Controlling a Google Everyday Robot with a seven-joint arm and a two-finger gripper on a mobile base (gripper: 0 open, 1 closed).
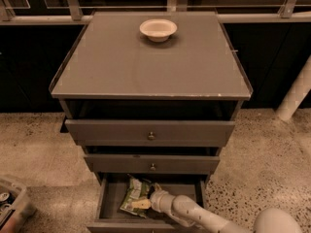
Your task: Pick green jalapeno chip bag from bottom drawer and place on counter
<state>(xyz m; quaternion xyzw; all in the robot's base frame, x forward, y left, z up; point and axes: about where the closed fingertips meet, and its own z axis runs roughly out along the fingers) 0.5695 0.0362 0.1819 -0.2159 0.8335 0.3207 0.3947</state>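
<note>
The counter (146,67) you must reach sits well above the bottom drawer (108,200), which stands open. Left of that drawer's middle lies the green jalapeno chip bag (132,194), its long axis running back to front. The gripper (142,204) enters from the drawer's right and meets the bag's front right edge. You cannot tell whether it has a grip.

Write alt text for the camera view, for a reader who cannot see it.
The robot's white arm reaches into the open deep grey bottom drawer, its claw at the wrinkly olive-green foil chip bag lying inside. Above sit two shallower grey knobbed drawers and a flat grey counter with a small white bowl near its back edge.
</note>
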